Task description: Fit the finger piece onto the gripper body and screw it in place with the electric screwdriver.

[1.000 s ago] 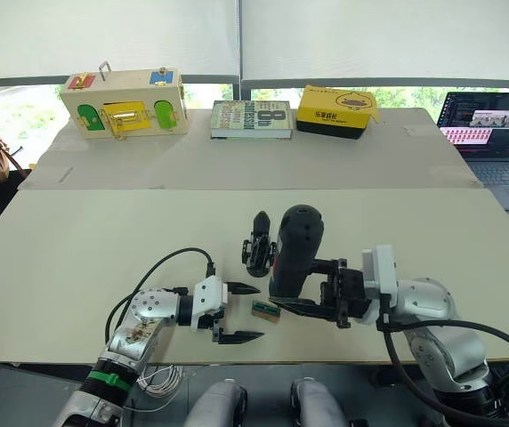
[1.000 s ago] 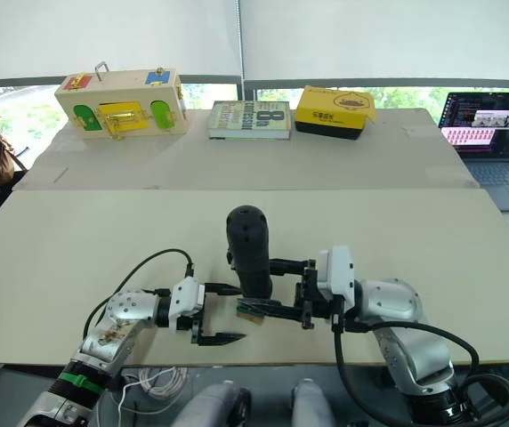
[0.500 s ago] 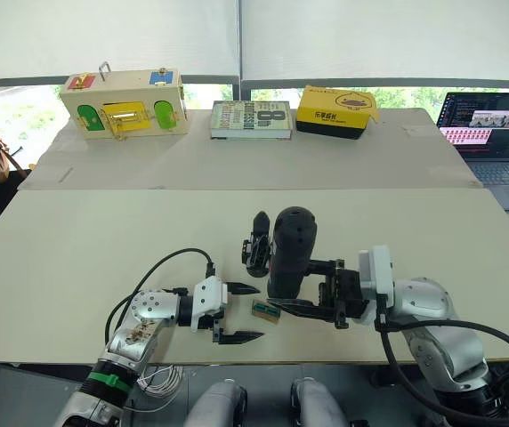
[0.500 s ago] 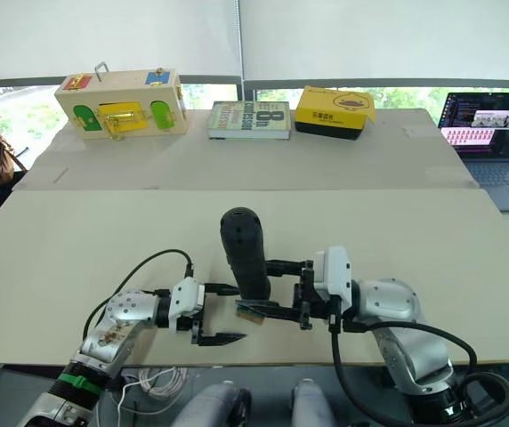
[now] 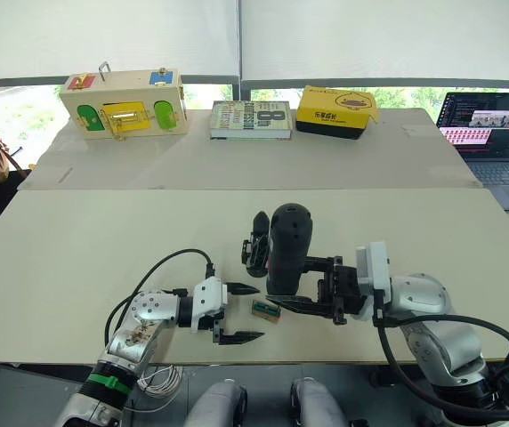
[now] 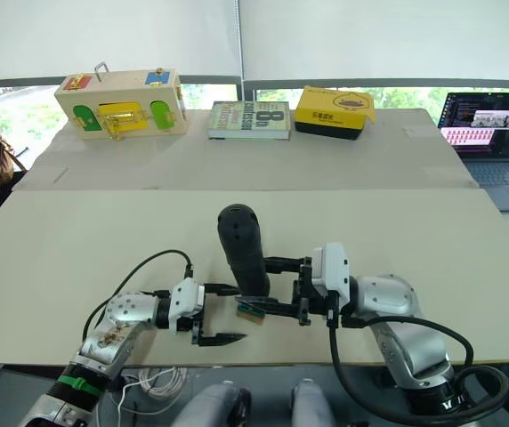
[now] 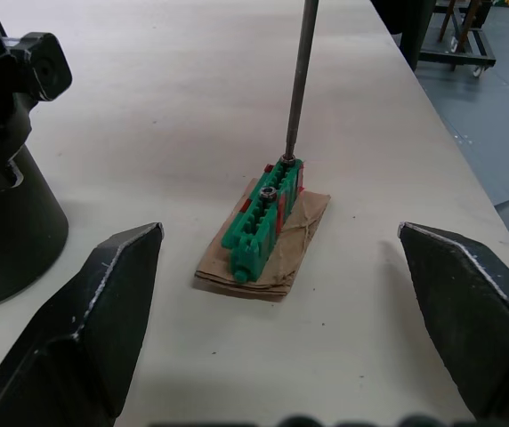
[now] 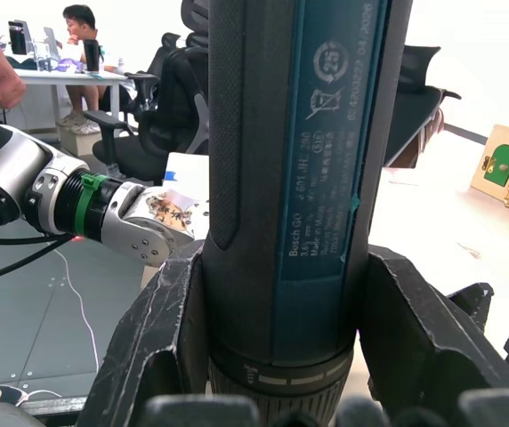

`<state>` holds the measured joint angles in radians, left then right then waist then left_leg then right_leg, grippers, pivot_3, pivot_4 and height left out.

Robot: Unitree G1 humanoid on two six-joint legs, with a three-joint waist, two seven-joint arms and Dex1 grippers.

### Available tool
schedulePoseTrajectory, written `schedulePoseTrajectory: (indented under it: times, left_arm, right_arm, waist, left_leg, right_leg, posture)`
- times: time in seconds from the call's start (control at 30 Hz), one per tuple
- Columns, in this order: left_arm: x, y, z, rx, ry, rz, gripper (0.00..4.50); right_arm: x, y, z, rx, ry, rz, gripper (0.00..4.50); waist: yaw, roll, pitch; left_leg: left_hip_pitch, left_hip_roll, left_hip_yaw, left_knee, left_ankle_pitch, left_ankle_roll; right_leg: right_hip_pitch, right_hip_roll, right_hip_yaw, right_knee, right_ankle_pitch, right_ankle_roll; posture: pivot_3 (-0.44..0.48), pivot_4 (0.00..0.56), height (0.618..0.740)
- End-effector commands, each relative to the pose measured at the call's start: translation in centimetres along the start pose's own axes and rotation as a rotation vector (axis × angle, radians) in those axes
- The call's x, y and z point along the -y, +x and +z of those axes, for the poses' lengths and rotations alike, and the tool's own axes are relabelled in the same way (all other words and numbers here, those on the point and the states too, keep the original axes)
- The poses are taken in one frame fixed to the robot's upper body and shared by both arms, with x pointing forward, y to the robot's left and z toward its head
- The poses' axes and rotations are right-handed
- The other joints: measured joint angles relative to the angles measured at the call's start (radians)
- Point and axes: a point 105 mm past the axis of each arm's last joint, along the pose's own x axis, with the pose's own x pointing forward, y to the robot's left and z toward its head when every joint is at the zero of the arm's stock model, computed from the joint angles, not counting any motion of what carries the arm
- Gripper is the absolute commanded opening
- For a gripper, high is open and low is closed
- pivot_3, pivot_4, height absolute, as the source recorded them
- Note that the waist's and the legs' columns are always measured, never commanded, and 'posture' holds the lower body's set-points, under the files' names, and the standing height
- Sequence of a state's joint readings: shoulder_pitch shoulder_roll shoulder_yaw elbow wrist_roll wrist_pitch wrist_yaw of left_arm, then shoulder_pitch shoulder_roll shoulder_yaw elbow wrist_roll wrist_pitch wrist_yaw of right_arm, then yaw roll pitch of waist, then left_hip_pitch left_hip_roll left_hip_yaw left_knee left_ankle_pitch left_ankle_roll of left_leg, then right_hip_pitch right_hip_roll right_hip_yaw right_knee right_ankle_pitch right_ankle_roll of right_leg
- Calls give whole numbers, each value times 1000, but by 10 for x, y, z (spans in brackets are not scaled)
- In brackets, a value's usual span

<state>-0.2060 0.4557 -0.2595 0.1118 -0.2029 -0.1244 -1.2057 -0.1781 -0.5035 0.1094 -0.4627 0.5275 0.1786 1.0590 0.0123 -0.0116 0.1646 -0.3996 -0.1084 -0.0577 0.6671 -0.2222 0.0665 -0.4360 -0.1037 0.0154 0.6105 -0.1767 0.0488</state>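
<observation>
Right gripper (image 5: 303, 286) is clamped around the electric screwdriver (image 5: 287, 250), which is held nearly upright over the table (image 5: 76, 240), rounded end up. Its thin metal bit (image 7: 297, 80) is seen touching down at the end of a small green-and-tan block (image 7: 263, 227) lying on the table. Left gripper (image 5: 241, 313) is spread wide and empty, its two fingers (image 7: 85, 334) set either side of that block without touching it. Gripper body (image 5: 256, 249) stands just behind the screwdriver, partly hidden by it. A black tapered part rising from its top is possibly the finger piece; this cannot be confirmed.
</observation>
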Motion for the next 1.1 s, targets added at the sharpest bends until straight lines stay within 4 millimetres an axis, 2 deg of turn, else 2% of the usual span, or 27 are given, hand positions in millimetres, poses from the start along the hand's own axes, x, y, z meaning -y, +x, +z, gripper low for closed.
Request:
schedulePoseTrajectory:
  times: [0.03,0.67,1.1]
  left_arm:
    - [9,3,-5,-9,-30,-28,4500]
    - [5,-1,-1,19,-23,0,4500]
    - [-4,-14,7,49,-13,58,4500]
  right_arm:
    - [-1,1,2,5,-17,8,1949]
    - [1,-4,23,73,-65,3,1949]
    - [3,-6,36,99,-60,23,1949]
  waist:
    - [0,0,0]
    - [0,0,0]
    - [-2,0,0]
  left_leg:
    - [0,0,0,0,0,0]
    - [-1,0,0,0,0,0]
    - [-2,1,0,0,0,0]
  right_leg:
    - [0,0,0,0,0,0]
    - [0,0,0,0,0,0]
    - [-1,0,0,0,0,0]
  posture:
    - [0,150,740]
    - [0,150,740]
    - [0,150,740]
